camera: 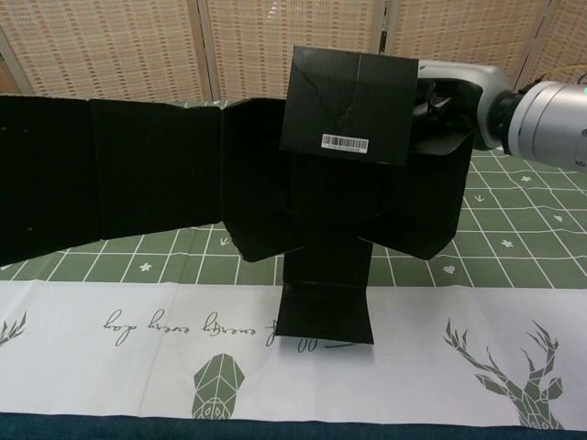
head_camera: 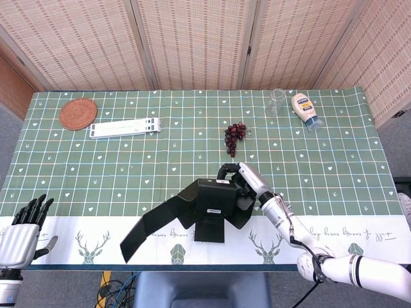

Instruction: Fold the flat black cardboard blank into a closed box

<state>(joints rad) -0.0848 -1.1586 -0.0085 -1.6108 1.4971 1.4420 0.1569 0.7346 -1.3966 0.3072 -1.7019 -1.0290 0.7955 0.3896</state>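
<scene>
The right hand [head_camera: 247, 181] gripped the black cardboard blank [head_camera: 205, 205], lifted near the table's [head_camera: 128, 167] front edge; the left hand [head_camera: 22, 231] hung open. One-sided hold: the long panel could sag or slip.

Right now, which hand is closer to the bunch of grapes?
Right. The right hand grips the black cardboard blank just in front of the grapes; the left hand sits far off at the table's near-left corner.
</scene>
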